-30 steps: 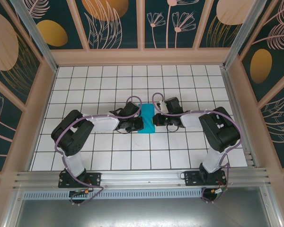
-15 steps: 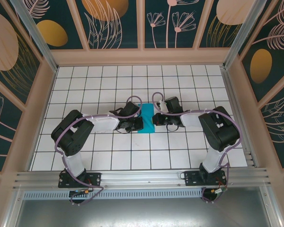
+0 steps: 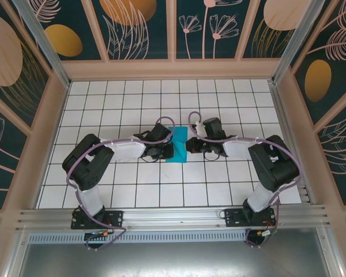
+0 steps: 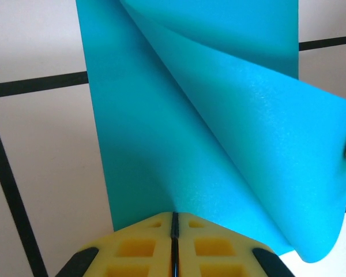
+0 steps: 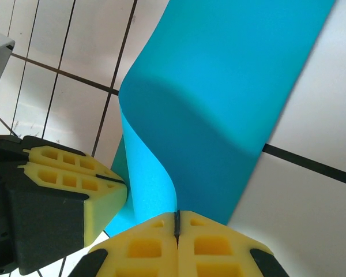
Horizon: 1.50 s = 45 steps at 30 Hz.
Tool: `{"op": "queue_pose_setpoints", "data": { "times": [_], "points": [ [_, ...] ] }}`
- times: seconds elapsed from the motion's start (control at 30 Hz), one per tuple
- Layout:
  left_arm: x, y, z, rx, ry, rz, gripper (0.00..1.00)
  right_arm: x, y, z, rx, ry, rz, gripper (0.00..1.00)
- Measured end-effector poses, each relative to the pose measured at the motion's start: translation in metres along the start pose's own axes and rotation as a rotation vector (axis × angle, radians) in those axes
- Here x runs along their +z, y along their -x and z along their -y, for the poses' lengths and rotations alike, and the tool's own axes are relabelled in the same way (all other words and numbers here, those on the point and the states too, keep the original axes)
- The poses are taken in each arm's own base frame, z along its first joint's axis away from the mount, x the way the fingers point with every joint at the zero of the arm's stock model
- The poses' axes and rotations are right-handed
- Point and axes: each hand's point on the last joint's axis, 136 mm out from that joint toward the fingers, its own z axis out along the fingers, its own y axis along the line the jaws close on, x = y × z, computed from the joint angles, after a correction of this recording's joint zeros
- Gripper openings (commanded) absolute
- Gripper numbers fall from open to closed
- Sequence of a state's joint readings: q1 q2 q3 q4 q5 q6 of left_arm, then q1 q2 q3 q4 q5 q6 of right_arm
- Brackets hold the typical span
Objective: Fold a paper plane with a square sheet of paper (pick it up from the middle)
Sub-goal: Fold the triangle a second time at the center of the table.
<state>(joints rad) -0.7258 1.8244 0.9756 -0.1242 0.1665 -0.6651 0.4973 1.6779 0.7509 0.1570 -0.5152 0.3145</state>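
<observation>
The left end effector (image 4: 173,222) is clenched: its two yellow pads (image 4: 138,248) meet along a thin dark seam, and the near edge of the sheet of paper (image 4: 190,115) runs into that seam. Just ahead of the pads the teal-blue sheet lies flat as a straight-sided band, while its right part lifts and rolls over in a smooth, soft curl with a rounded lip.

The right end effector (image 5: 177,222) is also clenched on the same sheet, its ribbed yellow pads pressed together where the paper's edge enters. Ahead of it the paper bulges upward, then flattens into a long band with clean, parallel edges. The left end effector's pad sits close on its left, just beside the curled paper.

From above, the two end effectors face each other across the sheet, which lies between them and looks narrow, matte and unprinted.

Around them the counter (image 3: 132,104) is white and smooth, ruled with thin dark lines into squares, with bare tiles on every side of the paper. Farther out stand pale-framed walls (image 3: 141,26) with dark floral panels, and a ribbed metal rail (image 3: 173,216) runs along the near edge behind both arms.
</observation>
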Motion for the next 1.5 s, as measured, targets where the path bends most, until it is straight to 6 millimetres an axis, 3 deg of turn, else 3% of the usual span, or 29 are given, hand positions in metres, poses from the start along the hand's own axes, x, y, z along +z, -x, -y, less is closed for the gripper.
{"op": "queue_pose_setpoints", "data": {
  "times": [0.4,0.57,0.7,0.83,0.9,0.97,1.0,1.13,1.37,1.5],
  "points": [
    [0.0,0.0,-0.002,0.014,0.01,0.001,0.1,0.015,0.006,0.006,-0.015,-0.006,-0.028,0.03],
    [-0.001,0.001,-0.003,0.021,0.019,0.006,0.16,0.019,0.005,0.007,-0.021,-0.008,-0.046,0.03],
    [-0.009,0.003,-0.007,0.004,0.044,0.026,0.29,0.017,0.004,0.006,-0.018,-0.002,-0.044,0.03],
    [-0.029,0.01,-0.007,-0.07,0.039,0.081,0.58,0.007,-0.006,0.0,-0.003,0.018,-0.039,0.03],
    [-0.042,0.018,0.0,-0.116,0.008,0.122,0.6,0.003,-0.006,-0.006,-0.007,0.029,-0.028,0.03],
    [-0.054,0.031,0.009,-0.169,-0.037,0.173,0.73,-0.002,-0.005,-0.013,-0.013,0.042,-0.011,0.03],
    [-0.058,0.036,0.012,-0.189,-0.055,0.191,0.74,-0.004,-0.004,-0.015,-0.018,0.047,-0.001,0.03],
    [-0.064,0.049,0.017,-0.321,-0.138,0.24,0.85,-0.011,0.0,-0.025,-0.03,0.072,0.033,0.03],
    [-0.048,0.051,0.013,-0.532,-0.239,0.2,0.85,-0.008,-0.002,-0.04,-0.064,0.101,0.038,0.04],
    [-0.042,0.057,0.019,-0.605,-0.301,0.183,0.77,-0.007,-0.005,-0.05,-0.089,0.116,0.035,0.05]
  ]
}}
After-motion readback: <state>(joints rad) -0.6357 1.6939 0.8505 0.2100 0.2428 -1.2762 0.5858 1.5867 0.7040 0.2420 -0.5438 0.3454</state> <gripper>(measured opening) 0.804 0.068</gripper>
